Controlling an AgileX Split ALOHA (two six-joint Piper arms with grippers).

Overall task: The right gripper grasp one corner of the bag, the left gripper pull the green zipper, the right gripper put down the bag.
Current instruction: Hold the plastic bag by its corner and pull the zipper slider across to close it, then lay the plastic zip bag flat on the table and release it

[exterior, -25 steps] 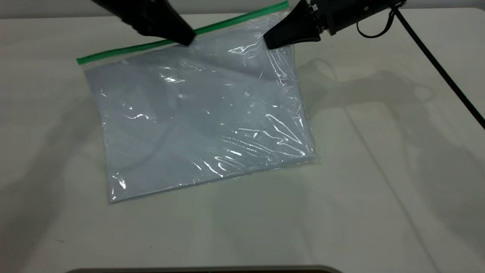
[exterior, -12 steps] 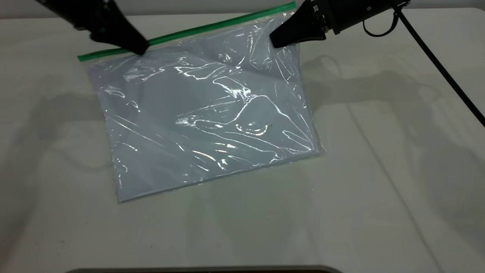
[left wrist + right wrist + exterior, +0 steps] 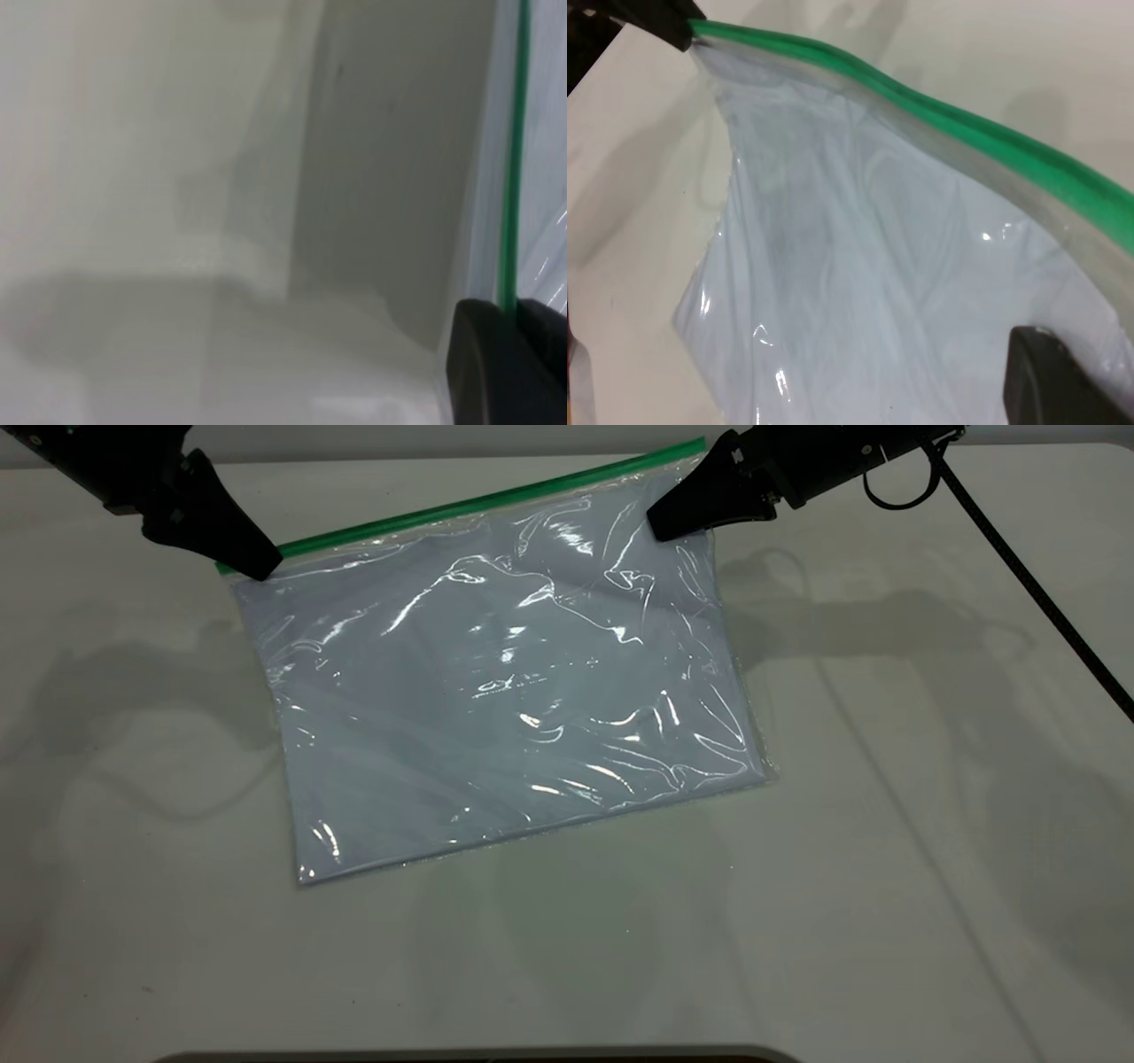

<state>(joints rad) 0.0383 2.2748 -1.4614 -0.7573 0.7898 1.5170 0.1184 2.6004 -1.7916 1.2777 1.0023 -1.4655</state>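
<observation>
Right tool (image 3: 660, 522) pinching the bag (image 3: 505, 691) corner; left tool (image 3: 257, 567) pinching the zipper (image 3: 461, 506) end. Bag held up, wrinkled, glossy, white sheets inside.

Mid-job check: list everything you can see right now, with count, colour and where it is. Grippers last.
bag: one, clear plastic with white sheets inside, held up mid-table by both grippers, its whole far edge lifted.
green zipper: one, bright green strip, along the bag's far edge.
table: one, off-white, under everything.
cable: one, black, trailing from the right arm across the table's right side.
left gripper: one, black, at the zipper's left end, closed on it.
right gripper: one, black, pinching the bag's far right corner.
</observation>
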